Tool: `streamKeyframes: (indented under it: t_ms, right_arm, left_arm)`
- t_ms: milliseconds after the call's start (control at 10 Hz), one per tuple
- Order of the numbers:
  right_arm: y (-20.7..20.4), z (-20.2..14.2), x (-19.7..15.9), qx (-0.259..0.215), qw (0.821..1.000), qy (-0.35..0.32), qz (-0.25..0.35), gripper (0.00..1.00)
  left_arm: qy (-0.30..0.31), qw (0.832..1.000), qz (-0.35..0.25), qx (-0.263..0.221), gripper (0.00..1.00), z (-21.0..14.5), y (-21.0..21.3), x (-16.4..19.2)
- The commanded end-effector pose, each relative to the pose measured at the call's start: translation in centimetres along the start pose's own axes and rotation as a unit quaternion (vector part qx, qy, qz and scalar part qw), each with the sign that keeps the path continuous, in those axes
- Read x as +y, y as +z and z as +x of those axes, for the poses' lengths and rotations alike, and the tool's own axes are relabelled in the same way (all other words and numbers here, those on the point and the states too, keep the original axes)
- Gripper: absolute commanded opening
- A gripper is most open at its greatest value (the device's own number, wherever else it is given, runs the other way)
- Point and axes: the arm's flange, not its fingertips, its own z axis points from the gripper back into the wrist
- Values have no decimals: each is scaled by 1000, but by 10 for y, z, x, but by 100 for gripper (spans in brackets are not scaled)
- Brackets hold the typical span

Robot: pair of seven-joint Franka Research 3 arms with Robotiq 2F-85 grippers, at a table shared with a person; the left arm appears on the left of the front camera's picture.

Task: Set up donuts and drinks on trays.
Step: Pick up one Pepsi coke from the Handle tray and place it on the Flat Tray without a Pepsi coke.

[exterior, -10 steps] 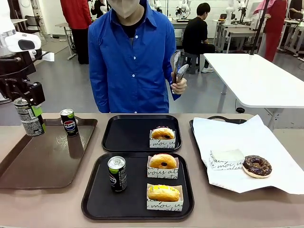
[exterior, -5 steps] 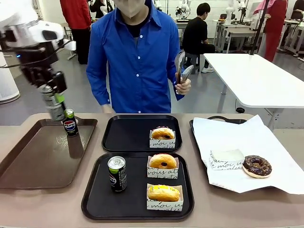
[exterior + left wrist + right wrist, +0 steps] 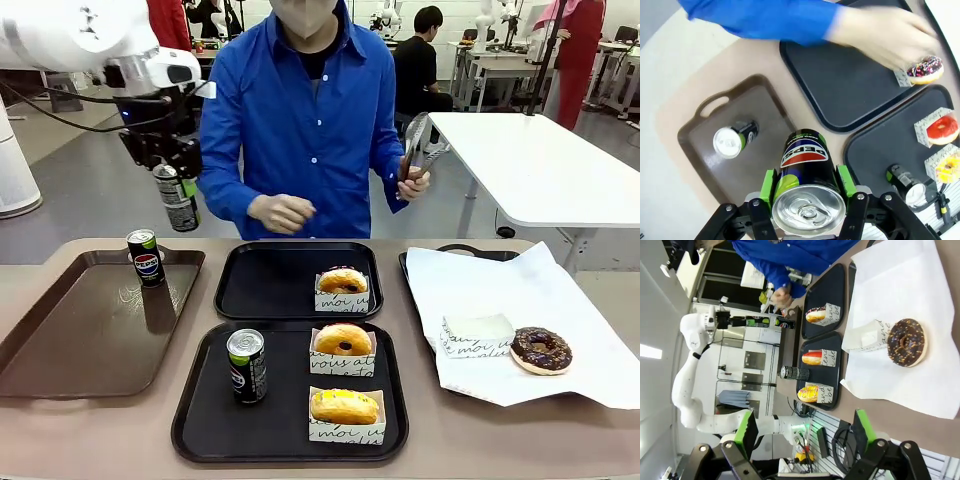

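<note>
The left gripper (image 3: 172,165) hangs high, beyond and left of the near black tray (image 3: 200,425), its green pads clamped on a slim black Pepsi can (image 3: 178,200) in mid-air. Left of that tray, a glossy brown tray (image 3: 60,340) carries a second can (image 3: 146,257). The near tray holds a greyish can (image 3: 246,366), a golden donut (image 3: 343,338) and a yellow-glazed donut (image 3: 343,405), both in printed paper sleeves. Just behind it, the far black tray (image 3: 270,290) holds one sleeved donut (image 3: 342,280). To its right, a chocolate donut (image 3: 541,349) lies on white paper (image 3: 520,290). The right gripper (image 3: 805,432) is spread wide and empty.
</note>
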Motion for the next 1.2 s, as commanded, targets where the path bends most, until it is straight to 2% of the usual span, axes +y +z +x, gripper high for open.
streamKeyframes:
  t_ms: [0, 100, 300, 500, 700, 1100]
  right_arm:
    - [1, 0, -1, -2, 1000, 6, 7, 100]
    - [1, 0, -1, -2, 1000, 6, 7, 100]
    - [1, 0, -1, -2, 1000, 6, 7, 100]
    - [1, 0, -1, -2, 1000, 6, 7, 100]
    - [1, 0, -1, -2, 1000, 6, 7, 100]
    - [1, 0, -1, -2, 1000, 6, 7, 100]
  left_arm:
    - [-6, 1000, 4, 13, 59, -10, 7, -5]
    - [-15, 999, -4, 28, 59, -37, 21, 6]
    - [-30, 998, -15, 47, 59, -117, 40, 33]
    - [-27, 999, -6, 42, 59, -173, 46, 45]
    - [-21, 999, -9, 38, 59, -179, 44, 47]
    - [-25, 999, -10, 37, 59, -159, 46, 49]
